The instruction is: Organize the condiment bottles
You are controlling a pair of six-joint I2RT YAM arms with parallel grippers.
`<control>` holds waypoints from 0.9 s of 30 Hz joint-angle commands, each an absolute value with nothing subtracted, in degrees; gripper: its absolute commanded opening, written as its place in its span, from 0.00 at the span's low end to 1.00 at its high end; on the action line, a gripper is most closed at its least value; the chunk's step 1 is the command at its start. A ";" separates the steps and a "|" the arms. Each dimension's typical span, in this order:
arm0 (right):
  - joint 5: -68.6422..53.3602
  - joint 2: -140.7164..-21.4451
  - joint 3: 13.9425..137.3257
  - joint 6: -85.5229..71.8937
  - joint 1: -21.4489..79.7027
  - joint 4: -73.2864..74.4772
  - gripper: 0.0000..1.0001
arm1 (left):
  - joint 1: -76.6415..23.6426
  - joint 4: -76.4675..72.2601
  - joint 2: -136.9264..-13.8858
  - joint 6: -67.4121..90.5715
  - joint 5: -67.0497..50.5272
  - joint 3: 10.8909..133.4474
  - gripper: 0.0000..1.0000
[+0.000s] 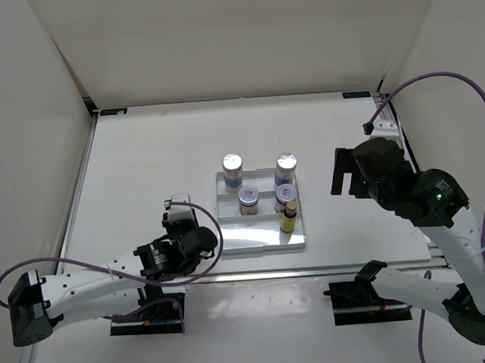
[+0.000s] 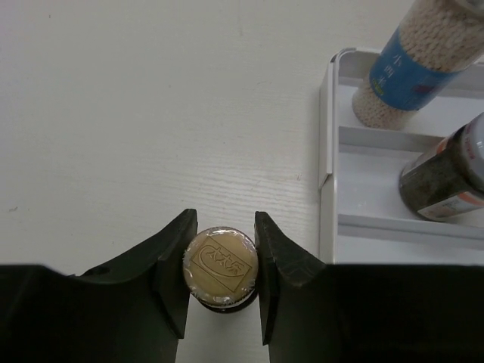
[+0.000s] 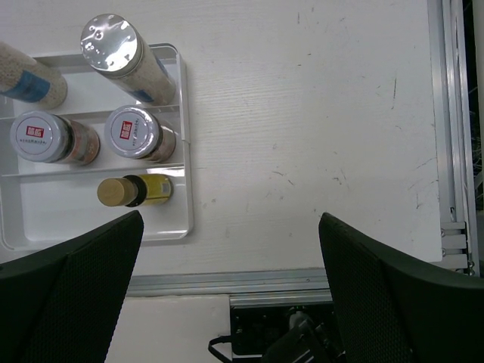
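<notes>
White table (image 1: pixel 142 155), white walls (image 1: pixel 233 34) on three sides. Left gripper (image 2: pixel 224 234) fingers clamped on a tiny gold-capped bottle (image 2: pixel 221 261) upright above the table — tray (image 2: pixel 327 151) edge just right of the fingers, bare surface ahead and left. Right gripper (image 3: pixel 231 219) fingers wide apart, holding nothing — five other bottles (image 3: pixel 132 132) in the tray to their left, open table to their right up to the rail (image 3: pixel 451 113).

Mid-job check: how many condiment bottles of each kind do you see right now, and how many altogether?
Tall silver-capped bottles: 2
Short silver-lidded jars: 2
Tiny yellow bottles: 2, one in the tray, one outside it in the left gripper
Total: 6
</notes>
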State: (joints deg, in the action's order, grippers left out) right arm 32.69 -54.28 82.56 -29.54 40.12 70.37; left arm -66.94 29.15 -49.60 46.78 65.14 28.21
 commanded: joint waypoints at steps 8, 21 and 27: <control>32.43 -54.14 81.74 -29.00 39.90 69.17 1.00 | -71.45 27.69 -51.49 32.88 69.96 47.10 0.11; 32.96 -53.53 81.21 -29.00 39.90 69.70 1.00 | -75.85 -7.45 -61.43 17.85 55.73 38.59 0.11; 34.01 -52.91 80.68 -29.00 39.90 70.22 1.00 | -75.23 -14.75 -67.93 13.62 50.55 38.58 0.11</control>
State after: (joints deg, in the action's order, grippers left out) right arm 32.64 -53.87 81.14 -29.54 40.12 70.35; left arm -75.53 -3.81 -66.52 17.45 54.41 37.74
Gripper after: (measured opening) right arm 0.998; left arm 0.444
